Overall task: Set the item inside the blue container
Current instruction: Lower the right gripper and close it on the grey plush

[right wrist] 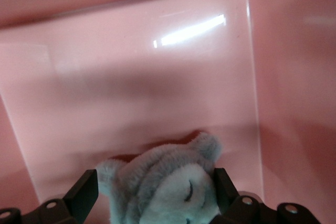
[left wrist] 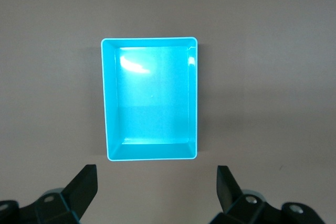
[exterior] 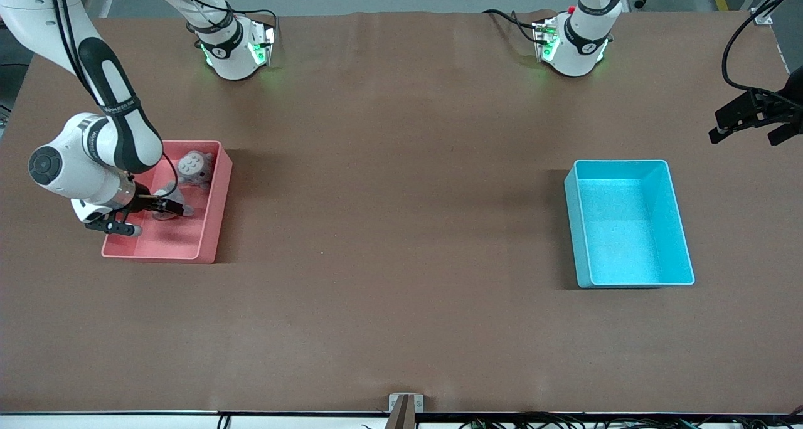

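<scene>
A grey plush toy (exterior: 168, 203) lies in the pink bin (exterior: 213, 228), its sleeping face showing in the right wrist view (right wrist: 168, 182). My right gripper (exterior: 160, 207) is down inside that bin, open, with its fingers either side of the plush's head (right wrist: 157, 190). A grey plush part with dark dots (exterior: 194, 167) lies in the same bin nearer the robots' bases; I cannot tell whether it belongs to the same toy. The blue container (exterior: 572, 228) stands empty toward the left arm's end. My left gripper (exterior: 753, 125) hangs open, high over the table beside it (left wrist: 157, 187), looking down on the blue container (left wrist: 105, 98).
The pink bin's smooth floor (right wrist: 131, 77) and walls close in around the right gripper. A wide stretch of brown table (exterior: 401, 228) separates the two bins. The arm bases (exterior: 238, 46) stand along the table's edge by the robots.
</scene>
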`<state>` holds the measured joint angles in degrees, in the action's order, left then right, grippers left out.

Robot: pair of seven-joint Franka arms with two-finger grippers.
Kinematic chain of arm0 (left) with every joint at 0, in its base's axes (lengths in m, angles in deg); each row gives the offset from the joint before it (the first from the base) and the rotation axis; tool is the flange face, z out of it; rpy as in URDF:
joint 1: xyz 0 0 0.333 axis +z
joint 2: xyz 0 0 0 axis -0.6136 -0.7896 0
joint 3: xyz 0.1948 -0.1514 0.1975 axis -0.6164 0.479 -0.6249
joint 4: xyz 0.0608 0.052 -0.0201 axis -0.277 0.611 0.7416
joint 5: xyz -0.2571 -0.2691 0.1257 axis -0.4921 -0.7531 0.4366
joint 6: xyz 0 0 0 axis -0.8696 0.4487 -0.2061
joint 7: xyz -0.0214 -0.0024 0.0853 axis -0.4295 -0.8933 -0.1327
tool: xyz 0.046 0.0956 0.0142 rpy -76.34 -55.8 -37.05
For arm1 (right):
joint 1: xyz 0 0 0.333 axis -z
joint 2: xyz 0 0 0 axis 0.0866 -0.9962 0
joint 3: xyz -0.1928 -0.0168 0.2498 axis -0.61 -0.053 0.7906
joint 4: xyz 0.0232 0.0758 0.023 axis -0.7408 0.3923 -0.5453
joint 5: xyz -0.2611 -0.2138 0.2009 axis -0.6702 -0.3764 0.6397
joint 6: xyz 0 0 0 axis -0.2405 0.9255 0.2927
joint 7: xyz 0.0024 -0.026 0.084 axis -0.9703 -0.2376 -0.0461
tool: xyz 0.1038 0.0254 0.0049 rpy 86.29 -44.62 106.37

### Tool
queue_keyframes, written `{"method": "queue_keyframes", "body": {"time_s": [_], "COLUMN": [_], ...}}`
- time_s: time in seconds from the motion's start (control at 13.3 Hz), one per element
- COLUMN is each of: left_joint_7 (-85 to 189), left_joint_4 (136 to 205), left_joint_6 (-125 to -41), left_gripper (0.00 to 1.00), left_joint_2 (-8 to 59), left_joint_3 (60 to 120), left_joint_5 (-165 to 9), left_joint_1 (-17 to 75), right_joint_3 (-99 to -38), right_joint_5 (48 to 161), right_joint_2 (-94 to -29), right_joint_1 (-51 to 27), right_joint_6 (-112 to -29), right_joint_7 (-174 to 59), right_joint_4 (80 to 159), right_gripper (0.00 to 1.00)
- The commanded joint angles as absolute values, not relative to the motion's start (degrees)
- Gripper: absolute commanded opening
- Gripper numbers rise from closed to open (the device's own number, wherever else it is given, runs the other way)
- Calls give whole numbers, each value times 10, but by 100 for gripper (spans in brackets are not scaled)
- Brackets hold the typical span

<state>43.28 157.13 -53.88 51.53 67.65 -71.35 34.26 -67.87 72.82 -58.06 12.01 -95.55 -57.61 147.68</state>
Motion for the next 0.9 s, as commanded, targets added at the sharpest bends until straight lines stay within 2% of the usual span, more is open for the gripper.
{"method": "queue_keyframes", "body": {"time_s": [0.0,0.83], "left_joint_7": [434,434], "left_joint_4": [1578,1578], "left_joint_6": [-539,-539], "left_gripper": [100,100], "left_joint_2": [525,525], "left_joint_3": [677,677], "left_joint_5": [-702,-702], "left_joint_1": [342,342], "right_joint_3": [-679,-679], "right_joint_5": [736,735], "right_joint_2": [-570,-574], "right_joint_1": [106,108], "right_joint_6": [-925,-896], "right_joint_7": [-601,-600], "right_joint_4": [1470,1478], "right_gripper": [98,99]}}
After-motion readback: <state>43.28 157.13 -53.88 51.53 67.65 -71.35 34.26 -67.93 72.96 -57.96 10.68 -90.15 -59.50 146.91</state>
